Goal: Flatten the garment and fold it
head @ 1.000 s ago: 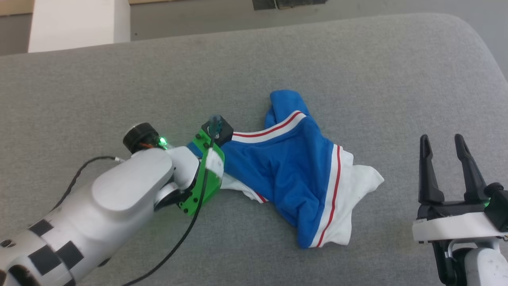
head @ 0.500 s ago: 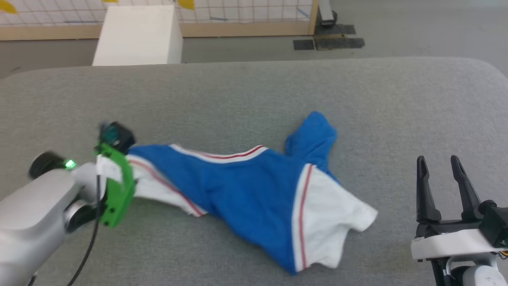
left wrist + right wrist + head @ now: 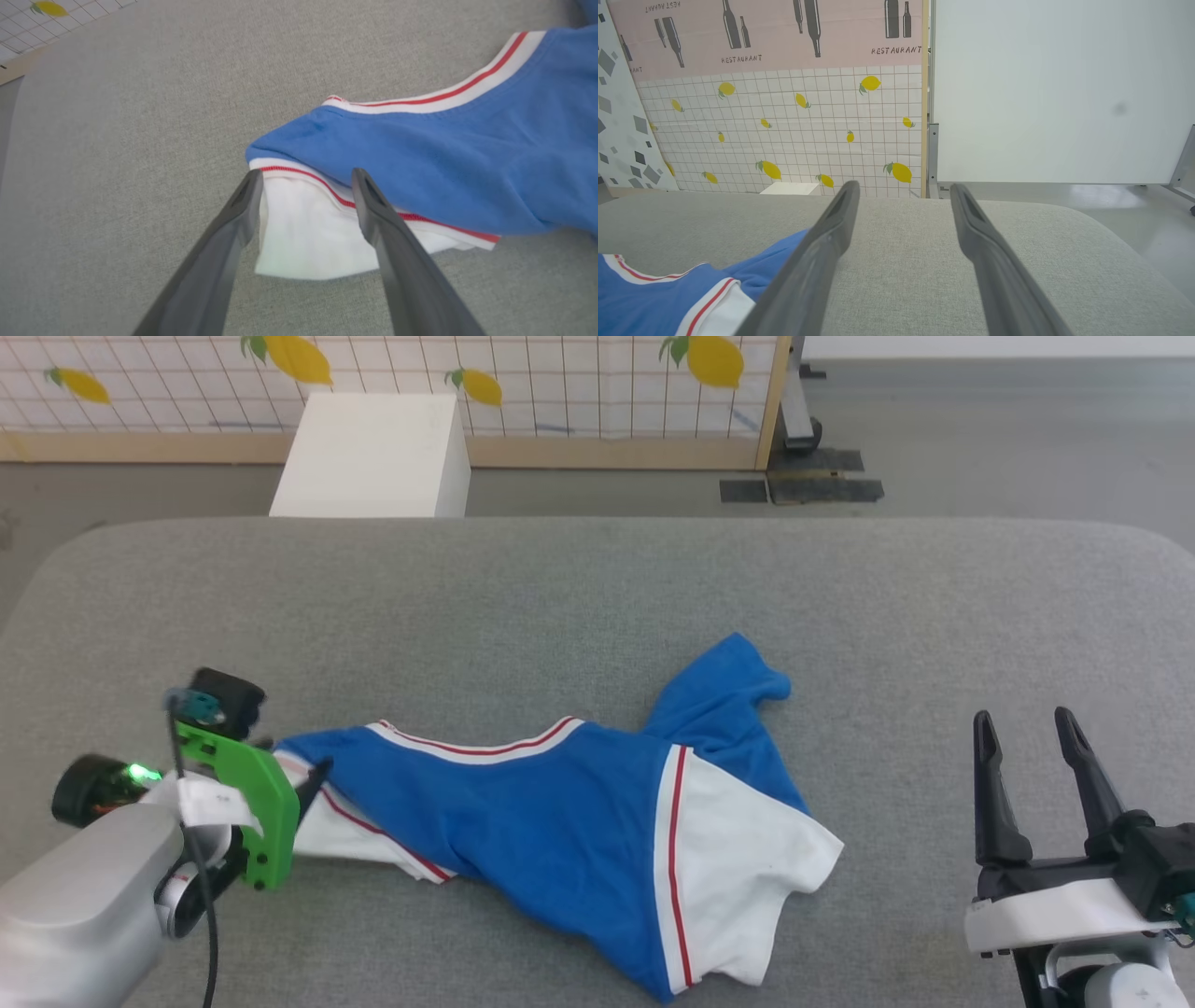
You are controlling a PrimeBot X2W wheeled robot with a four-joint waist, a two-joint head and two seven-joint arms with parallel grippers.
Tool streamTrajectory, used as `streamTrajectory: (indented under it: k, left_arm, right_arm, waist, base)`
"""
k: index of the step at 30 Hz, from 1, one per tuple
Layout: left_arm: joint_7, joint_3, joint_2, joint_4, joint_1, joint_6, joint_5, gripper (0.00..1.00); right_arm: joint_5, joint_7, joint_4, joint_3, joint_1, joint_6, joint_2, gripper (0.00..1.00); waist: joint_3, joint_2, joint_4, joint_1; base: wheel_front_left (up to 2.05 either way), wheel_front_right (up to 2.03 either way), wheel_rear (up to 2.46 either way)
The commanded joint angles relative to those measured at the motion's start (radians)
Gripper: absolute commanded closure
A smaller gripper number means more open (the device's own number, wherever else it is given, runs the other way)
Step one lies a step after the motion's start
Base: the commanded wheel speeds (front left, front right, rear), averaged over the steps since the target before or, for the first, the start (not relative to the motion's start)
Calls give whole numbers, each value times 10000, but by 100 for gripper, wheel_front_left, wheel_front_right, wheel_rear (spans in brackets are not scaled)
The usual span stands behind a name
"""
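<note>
Head: left gripper [image 3: 294,761] sits low at the left end of the garment [image 3: 560,803], fingers mostly hidden behind green mount [image 3: 247,793]; shirt sprawls mid grey pad [image 3: 597,597]; right gripper [image 3: 1022,719] wide open, empty, upright, well apart | Left wrist: jaws spread, straddling white sleeve, not pinching | Right wrist: jaws apart, nothing between; garment cut off lower left

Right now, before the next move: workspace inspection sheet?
Surface: grey fabric-covered table, rounded corners.
Job's things: garment, blue with white sleeves, lying rumpled, not yet flat or folded.
Clutter: nothing seen.
Hands: left hand open, fingers astride a white sleeve end; right hand open, beside the garment, holding nothing.
Cables: black cable along the left arm, off the garment.
Surroundings: white box and lemon-print panel beyond the table.
</note>
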Motion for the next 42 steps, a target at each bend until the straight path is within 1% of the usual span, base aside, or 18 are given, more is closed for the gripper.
streamTrajectory:
  k: [1,5,8,10,11,14,16,18,19,21,24,26,30,32,34,37,40,42]
  left_arm:
    - [-739,239,-16,-106,196,288,201,0]
    - [-3118,1019,79,-666,694,1417,456,0]
    - [-3659,1680,139,-1311,1307,2344,716,0]
    - [-3703,2599,67,-2086,1763,2991,1150,0]
    - [-3707,3262,-29,-2620,2130,3359,1538,0]
    - [-3711,4957,-384,-3885,3377,4100,2722,0]
    - [-3712,5990,-734,-4584,4268,4397,3544,0]
    - [-3713,6980,-1175,-5159,5090,4561,4313,0]
    - [-3713,7509,-1441,-5455,5488,4654,4799,0]
    - [-3713,8248,-1958,-5841,6203,4623,5492,0]
    - [-3714,9192,-2823,-6201,6988,4346,6280,0]
    - [-3714,9758,-3294,-6202,7233,3977,6618,0]
    - [-3714,10383,-4237,-6219,7658,3360,7324,0]
    - [-3714,10620,-4600,-6176,7681,3046,7613,0]
    - [-3715,10807,-4885,-6071,7644,2744,7929,0]
    - [-3715,11028,-5297,-6030,7496,2398,8364,0]
    - [-3715,11226,-5689,-5938,7357,2034,8744,0]
    - [-3715,11333,-5950,-5898,7240,1817,8933,0]
  right_arm:
    - [-208,-49,-109,-34,-50,-15,-1,0]
    - [-938,-49,-357,95,-510,-15,-1,0]
    - [-1596,-49,-426,316,-1036,-15,-2,0]
    - [-1878,-49,-396,573,-1409,-15,-208,0]
    - [-1927,-49,-308,778,-1593,-15,-427,0]
    - [-1792,-49,131,1565,-2080,-15,-1247,0]
    - [-1513,144,537,2291,-2443,-15,-1941,0]
    - [-893,804,811,3248,-2865,-15,-2710,0]
    - [-409,1270,878,3968,-3107,-15,-3222,0]
    - [532,2255,873,5169,-3583,-15,-4210,0]
    - [2278,3866,610,6981,-4352,-15,-5550,0]
    - [3529,4996,429,7873,-4804,-15,-6133,0]
    - [5360,7221,165,9484,-5698,-15,-7064,0]
    - [6105,8073,110,10021,-6084,-15,-7259,0]
    - [6665,8589,108,10456,-6477,-15,-7298,0]
    - [7416,9065,384,10936,-6884,-15,-7152,0]
    - [8058,9336,1056,11362,-7156,-15,-6879,0]
    - [8196,9484,1531,11692,-7289,-15,-6783,0]
  waist:
    - [-233,0,93,1]
    - [-419,0,123,1]
    - [-470,0,129,1]
    - [-470,0,154,1]
    - [-465,0,170,1]
    - [-438,0,184,1]
    - [-421,0,190,1]
    - [-395,0,196,1]
    - [-386,0,197,1]
    - [-336,0,208,1]
    - [-257,0,247,1]
    - [-200,0,292,1]
    - [9,0,445,1]
    - [146,0,542,1]
    - [334,0,638,1]
    - [620,0,773,1]
    - [923,0,895,1]
    - [1094,0,1014,1]
  base:
    - [0,0,0]
    - [0,0,0]
    - [0,0,0]
    - [0,0,0]
    - [0,0,0]
    - [0,0,0]
    - [0,0,0]
    - [0,0,0]
    - [0,0,0]
    - [0,0,0]
    - [0,0,0]
    - [0,0,0]
    - [0,0,0]
    - [0,0,0]
    - [0,0,0]
    - [0,0,0]
    - [0,0,0]
    - [0,0,0]
